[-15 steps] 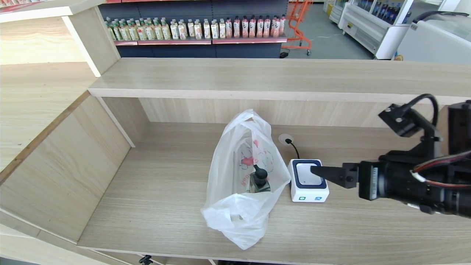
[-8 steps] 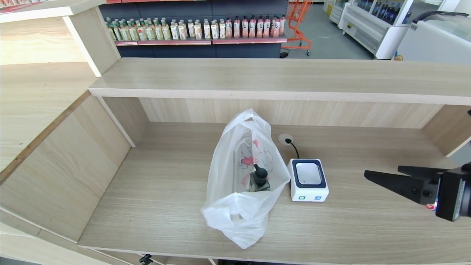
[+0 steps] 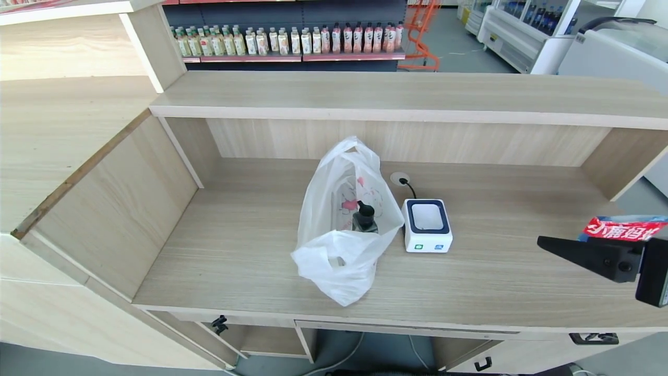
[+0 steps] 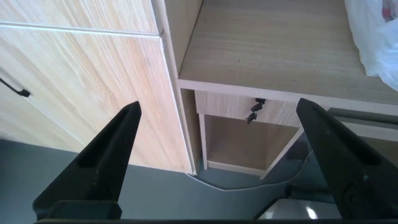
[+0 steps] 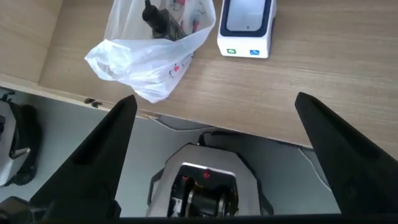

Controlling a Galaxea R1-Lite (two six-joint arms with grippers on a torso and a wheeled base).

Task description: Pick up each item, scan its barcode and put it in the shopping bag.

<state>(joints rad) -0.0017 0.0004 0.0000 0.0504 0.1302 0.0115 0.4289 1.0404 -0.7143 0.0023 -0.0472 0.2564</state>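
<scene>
A white plastic shopping bag (image 3: 339, 230) stands open in the middle of the wooden counter (image 3: 235, 245), with a dark bottle (image 3: 364, 218) upright inside it. Just right of the bag sits the white barcode scanner (image 3: 427, 225) with a dark-framed window. My right gripper (image 5: 211, 162) is open and holds nothing, above the counter's front edge, well right of the scanner; one black finger (image 3: 584, 253) shows in the head view. A red and blue packet (image 3: 621, 228) lies just behind that finger. My left gripper (image 4: 217, 162) is open, raised near the counter's front left corner.
A raised shelf (image 3: 407, 94) runs along the back of the counter, and side panels close both ends. The scanner's cable (image 3: 409, 187) runs to a hole behind it. Below the counter edge is a drawer with a key (image 4: 254, 112).
The head camera has pulled back and shifted. My right gripper drew back from over the scanner to the far right. The red and blue packet has come into view.
</scene>
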